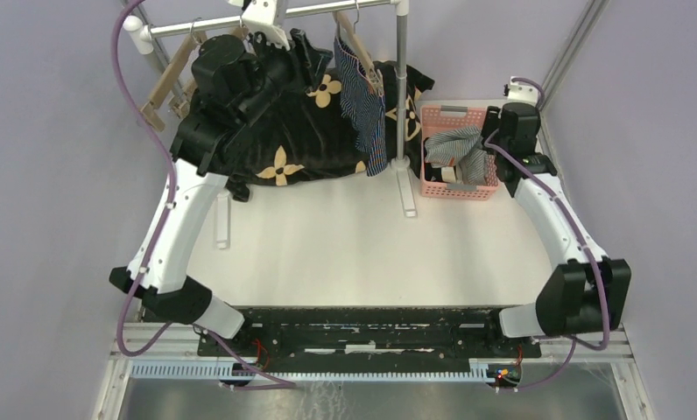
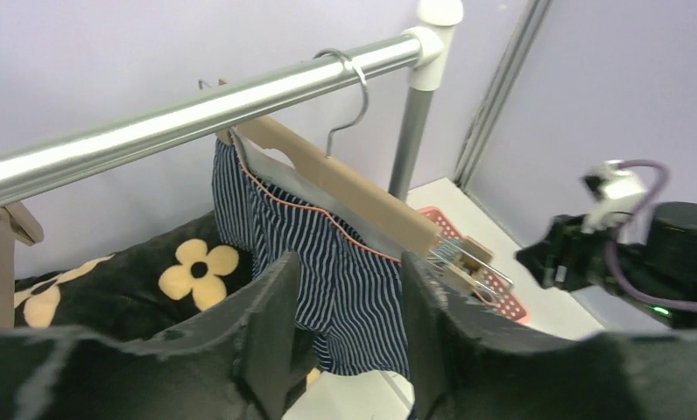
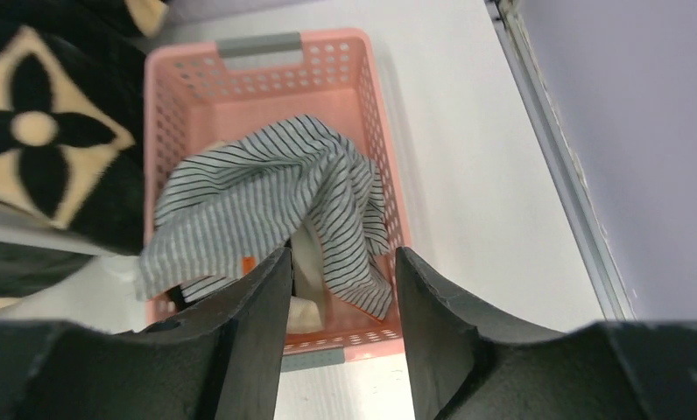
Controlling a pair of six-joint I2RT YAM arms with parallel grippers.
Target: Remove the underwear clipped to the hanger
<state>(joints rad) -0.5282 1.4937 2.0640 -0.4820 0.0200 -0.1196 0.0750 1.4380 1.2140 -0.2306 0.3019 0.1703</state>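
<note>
Navy underwear [image 1: 369, 114] [image 2: 327, 254] with thin light stripes hangs clipped to a wooden hanger [image 1: 355, 45] [image 2: 345, 188] on the rail. My left gripper [image 1: 306, 57] [image 2: 349, 289] is open just to the left of it, a little below the hanger, with nothing between its fingers. Grey-white striped underwear [image 1: 457, 144] [image 3: 257, 201] lies crumpled in the pink basket [image 1: 432, 188] [image 3: 362, 105]. Directly above the basket's near end, my right gripper [image 1: 496, 140] [image 3: 341, 289] stands open and empty.
A big black cloth with tan flowers [image 1: 284, 149] [image 2: 109, 289] is draped under the rail [image 1: 240, 24] [image 2: 196, 109]. The rack's post [image 1: 403, 87] stands between the hanger and the basket. An empty wooden hanger [image 1: 165, 87] hangs at the left.
</note>
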